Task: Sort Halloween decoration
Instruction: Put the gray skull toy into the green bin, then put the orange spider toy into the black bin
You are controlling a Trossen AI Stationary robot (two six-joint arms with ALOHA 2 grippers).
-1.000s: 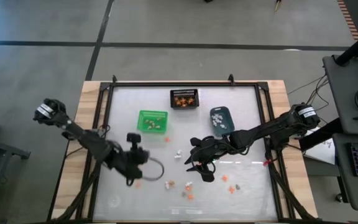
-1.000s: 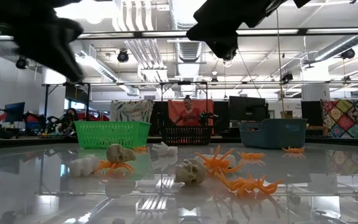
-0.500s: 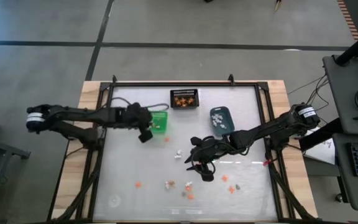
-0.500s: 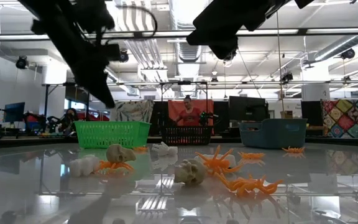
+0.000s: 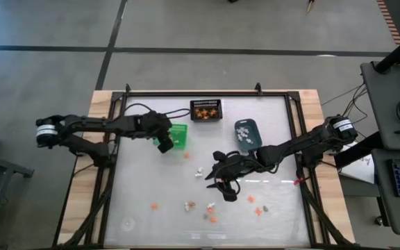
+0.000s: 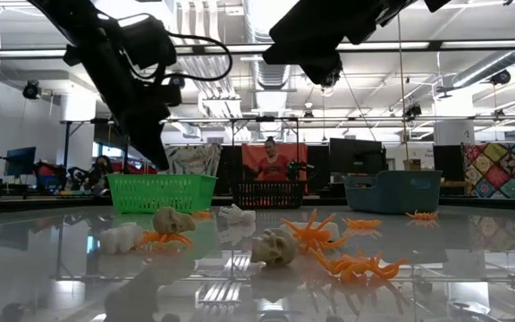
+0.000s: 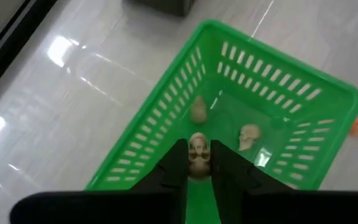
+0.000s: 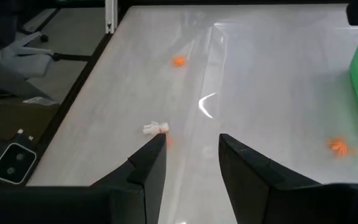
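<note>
Swinging up from the table's near side, the left gripper [image 7: 198, 163] now hangs over the green slotted plastic basket [image 7: 328, 93], fingers pinching a small tan skull trinket [image 7: 197, 151]. Two tan skulls [image 7: 248, 136] already lie inside; orange and white trinkets [image 5: 210, 208] remain scattered. The right gripper [image 8: 190, 155] waits mid-table, fingers parted, empty.

1. Black mesh bin [image 5: 205, 110]: contents in high view too small to tell, just orange/tan specks.
2. Blue-grey bin [image 5: 247, 133]: pale bits inside, shapes unclear.
3. Green basket [image 7: 261, 124]: near corner cut off by wrist pic's edge.
</note>
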